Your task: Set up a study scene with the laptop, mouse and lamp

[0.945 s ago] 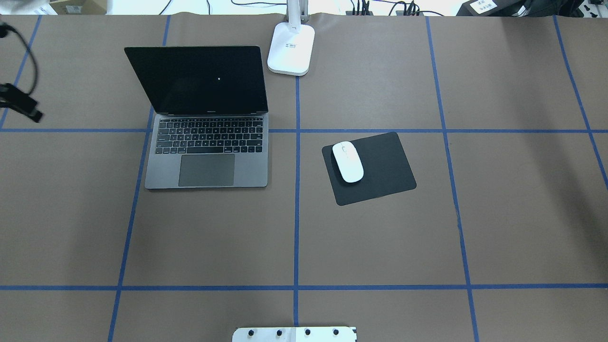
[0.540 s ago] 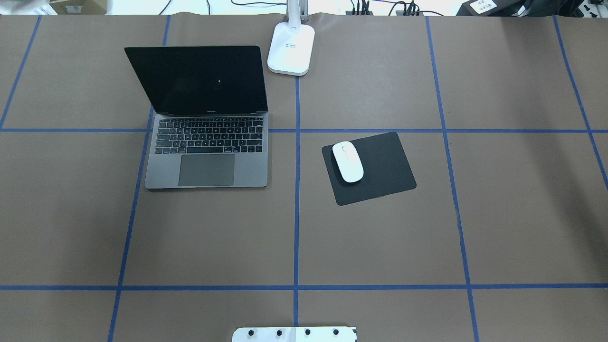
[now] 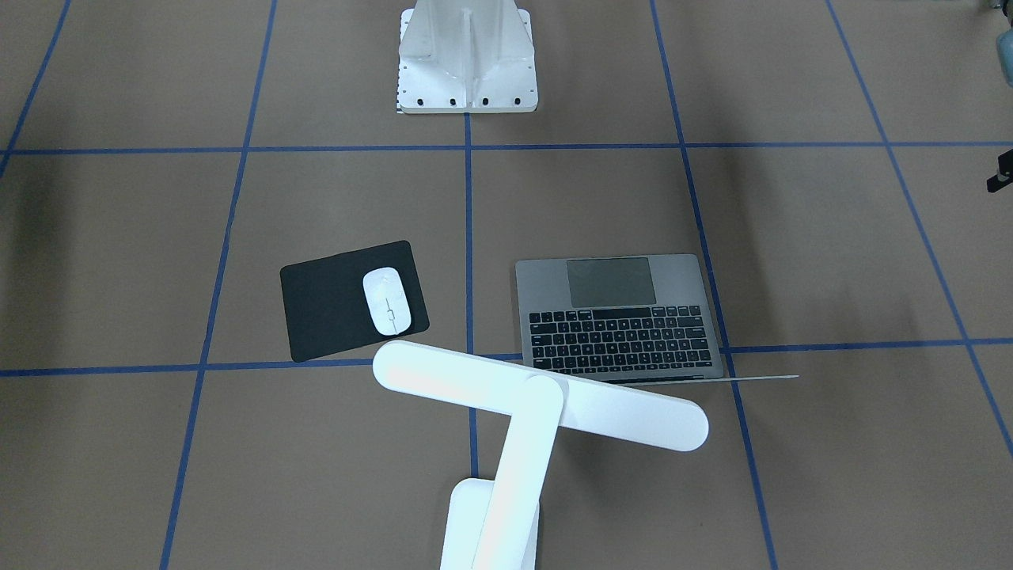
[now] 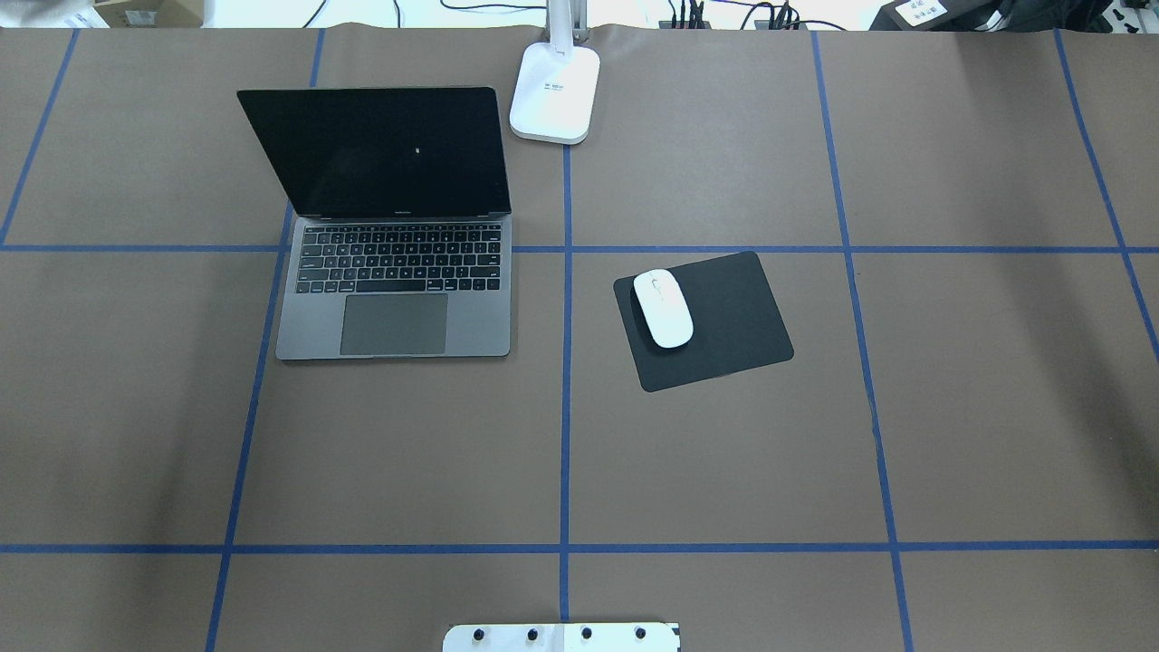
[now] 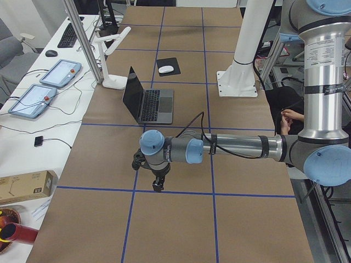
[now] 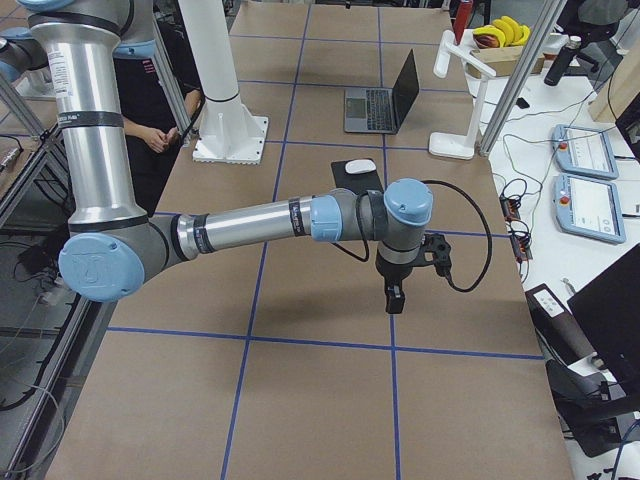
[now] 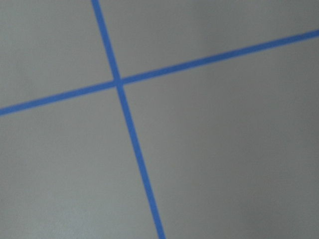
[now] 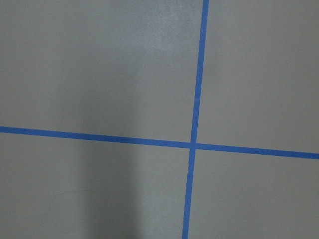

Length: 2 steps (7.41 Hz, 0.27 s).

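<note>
The dark-grey laptop [image 4: 394,312] stands open with a dark screen, left of the table's middle line, but right of it in the front view [image 3: 621,317]. The white mouse [image 4: 663,308] lies on the left part of a black mat [image 4: 729,330]. The lamp has its white base [image 4: 555,91] at the far edge, and its T-shaped bar head [image 3: 538,393] hangs over the table. My left gripper [image 5: 158,183] points down over bare table, far from the laptop. My right gripper [image 6: 393,297] hangs likewise at the other end. I cannot tell whether either is open or shut. Both wrist views show only brown table and blue tape.
The white bolted pedestal [image 3: 467,55] stands at the robot's side of the table. A person's hand [image 5: 290,115] shows behind the pedestal. Tablets [image 5: 60,74] and cables lie on a side table beyond the lamp. Blue tape lines [image 4: 566,407] grid the brown surface.
A black cable and part of the left arm at the overhead view's left edge 0.9 s ago have gone out of that view. Laptop, mouse and lamp have not moved.
</note>
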### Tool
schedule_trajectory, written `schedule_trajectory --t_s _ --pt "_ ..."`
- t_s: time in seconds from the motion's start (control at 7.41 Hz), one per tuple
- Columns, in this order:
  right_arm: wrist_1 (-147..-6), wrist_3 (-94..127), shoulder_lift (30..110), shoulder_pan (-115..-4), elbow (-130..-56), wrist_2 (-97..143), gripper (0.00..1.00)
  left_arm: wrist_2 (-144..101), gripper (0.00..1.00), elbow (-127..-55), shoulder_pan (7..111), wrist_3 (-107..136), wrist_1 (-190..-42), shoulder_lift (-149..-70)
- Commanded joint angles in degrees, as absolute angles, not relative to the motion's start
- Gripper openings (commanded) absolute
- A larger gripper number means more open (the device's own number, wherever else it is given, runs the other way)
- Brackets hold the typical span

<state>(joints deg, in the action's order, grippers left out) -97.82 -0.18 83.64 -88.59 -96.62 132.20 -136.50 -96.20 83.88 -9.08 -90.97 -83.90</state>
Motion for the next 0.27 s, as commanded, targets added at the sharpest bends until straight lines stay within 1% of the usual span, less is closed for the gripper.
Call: schedule_trajectory --t_s 0.0,0.13 --pt "-97.8 -0.3 83.7 -88.6 -96.7 132.0 1.00 -136.5 1.00 -95.7 84.2 -9.1 -91.3 -83.6" --pt "-97.8 -0.3 83.8 -88.6 -96.7 132.0 1.00 -136.5 1.00 -95.7 84.3 -9.1 -91.3 -83.6"
